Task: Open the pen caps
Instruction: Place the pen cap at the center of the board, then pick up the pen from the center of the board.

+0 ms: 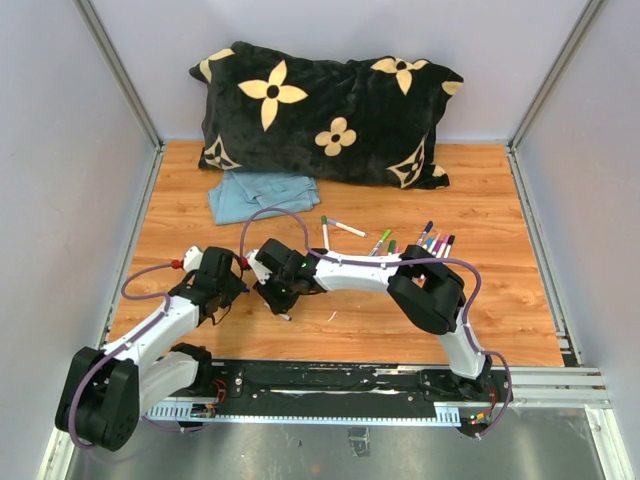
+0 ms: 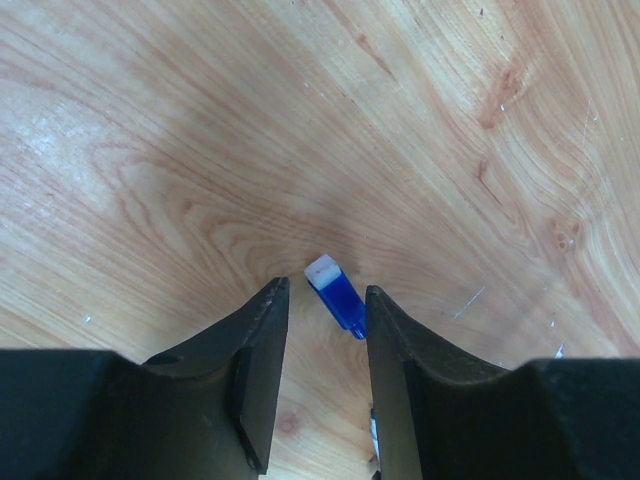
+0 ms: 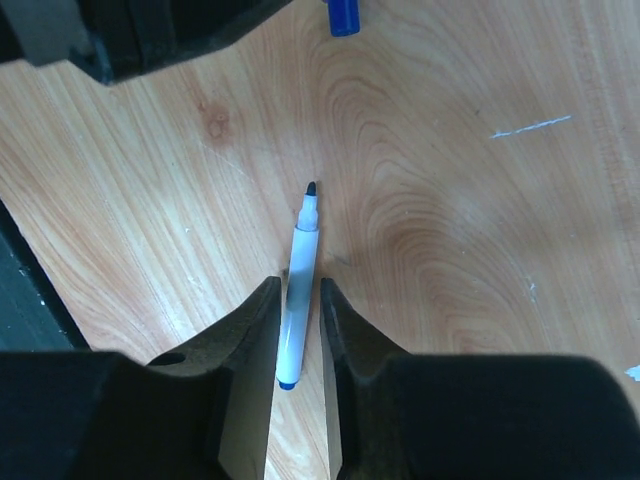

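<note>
A blue pen cap lies loose on the wood just past my left gripper, close to its right fingertip; the jaws are apart with nothing between them. The same cap shows at the top of the right wrist view. An uncapped white pen with a dark tip lies lengthwise between the fingers of my right gripper. These jaws stand slightly apart, with a gap beside the barrel. Both grippers hang low over the table's front left. Capped pens lie in a cluster further back.
A black pillow with cream flowers fills the back of the table. A folded blue cloth lies in front of it. Loose pens rest mid-table. Grey walls close in the left and right sides.
</note>
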Motion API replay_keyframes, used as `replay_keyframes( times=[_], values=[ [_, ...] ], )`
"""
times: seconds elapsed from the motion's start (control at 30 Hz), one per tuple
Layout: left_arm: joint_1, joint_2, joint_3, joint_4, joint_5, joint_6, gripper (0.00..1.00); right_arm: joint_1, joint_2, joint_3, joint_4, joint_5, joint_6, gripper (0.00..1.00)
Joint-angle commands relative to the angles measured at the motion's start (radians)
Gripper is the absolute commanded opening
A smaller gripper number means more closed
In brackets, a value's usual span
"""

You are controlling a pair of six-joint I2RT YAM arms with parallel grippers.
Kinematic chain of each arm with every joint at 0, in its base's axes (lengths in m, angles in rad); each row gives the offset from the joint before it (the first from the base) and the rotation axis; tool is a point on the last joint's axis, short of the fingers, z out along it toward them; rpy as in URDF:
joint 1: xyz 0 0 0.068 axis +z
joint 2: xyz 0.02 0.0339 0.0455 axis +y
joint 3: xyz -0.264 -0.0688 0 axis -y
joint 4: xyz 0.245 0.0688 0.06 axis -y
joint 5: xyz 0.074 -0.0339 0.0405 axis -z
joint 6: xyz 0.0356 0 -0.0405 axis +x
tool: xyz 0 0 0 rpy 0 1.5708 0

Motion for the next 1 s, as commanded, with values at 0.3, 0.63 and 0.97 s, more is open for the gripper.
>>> replay_keyframes(
  times=[0.3,0.63,0.97],
  values=[
    [0.009,-0.159,0.019,-0.101,0.050,0.044,0.52,0.001,-0.096,0.006,-0.105,0.045,-0.174,0.40],
    [0.009,-0.370,0.026,-0.085,0.143,0.124,0.60,-0.025,-0.277,-0.051,-0.180,-0.178,-0.391,0.54],
    [0.009,-0.445,-0.126,0.388,0.605,0.222,0.67,-0.187,-0.688,-0.245,-0.347,-0.363,-0.725,0.64]
  ],
)
